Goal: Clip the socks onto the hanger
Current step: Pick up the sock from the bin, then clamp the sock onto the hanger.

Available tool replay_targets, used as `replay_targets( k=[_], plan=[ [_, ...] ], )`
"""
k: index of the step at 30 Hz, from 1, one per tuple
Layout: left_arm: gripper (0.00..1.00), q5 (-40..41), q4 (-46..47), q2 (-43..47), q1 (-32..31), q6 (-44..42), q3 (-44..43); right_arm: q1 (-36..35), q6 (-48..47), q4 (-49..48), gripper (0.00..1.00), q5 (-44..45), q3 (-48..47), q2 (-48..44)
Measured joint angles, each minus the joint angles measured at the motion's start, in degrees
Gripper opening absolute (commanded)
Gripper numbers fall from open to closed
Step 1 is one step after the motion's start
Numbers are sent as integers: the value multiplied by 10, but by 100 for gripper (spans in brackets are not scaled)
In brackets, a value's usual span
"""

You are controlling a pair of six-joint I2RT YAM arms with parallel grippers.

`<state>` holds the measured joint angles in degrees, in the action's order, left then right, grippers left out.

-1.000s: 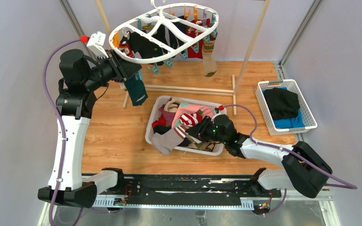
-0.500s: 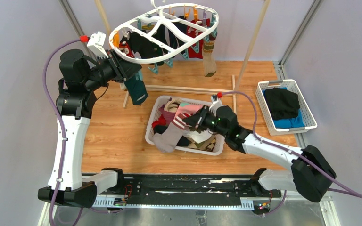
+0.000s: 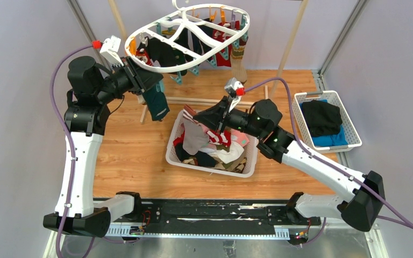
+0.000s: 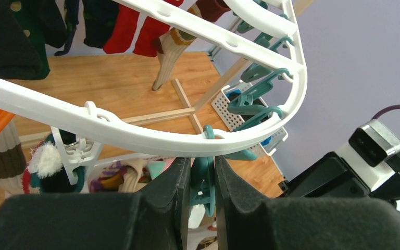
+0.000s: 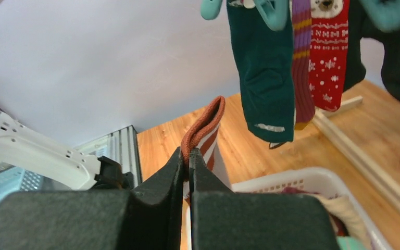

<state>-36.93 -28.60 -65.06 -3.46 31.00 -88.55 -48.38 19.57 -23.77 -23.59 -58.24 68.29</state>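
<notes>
The white oval hanger (image 3: 205, 63) hangs at the back with several socks clipped under it. My left gripper (image 3: 149, 80) is up at its near left rim (image 4: 135, 140), shut on a dangling teal clothespin (image 4: 204, 182). A dark teal sock (image 3: 155, 103) hangs just below that spot. My right gripper (image 3: 193, 114) is raised over the sock basket (image 3: 250, 165), shut on the rust-red cuff of a red-white striped sock (image 5: 204, 127). The sock's body (image 3: 195, 137) droops into the basket's pile of socks. Clipped teal (image 5: 263, 78) and red (image 5: 329, 57) socks hang ahead of the right wrist.
A wooden pole frame (image 3: 215, 101) stands on the wood floor behind the sock basket. A second white basket (image 3: 300, 115) at the right holds black and blue folded clothes. Grey walls close in on both sides.
My right gripper has shut on the striped sock and risen out of the basket, moving back and left toward the hanger. The left arm has not moved.
</notes>
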Motion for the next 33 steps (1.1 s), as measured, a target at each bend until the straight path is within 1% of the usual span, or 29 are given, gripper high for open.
replay_targets(
  k=[4, 7, 15, 21, 24, 33],
  plan=[
    [11, -9, 3, 0, 0, 8, 2, -6, -56, -3, 0, -36, -45, 46],
    [11, -15, 5, 0, 0, 11, 3, -7, -75, -7, 0, -64, -90, 88],
    [11, -25, 14, 0, 0, 18, 9, -8, -90, -40, 0, -97, -164, 171],
    [10, -41, 24, 0, 0, 21, 9, -8, -98, -44, 0, -144, -213, 224],
    [10, -48, 28, 0, 0, 21, 9, -5, -98, -52, 0, -155, -219, 234],
    [9, -61, 32, 0, 0, 21, 9, 21, -54, -139, 0, -168, -219, 256]
  ],
)
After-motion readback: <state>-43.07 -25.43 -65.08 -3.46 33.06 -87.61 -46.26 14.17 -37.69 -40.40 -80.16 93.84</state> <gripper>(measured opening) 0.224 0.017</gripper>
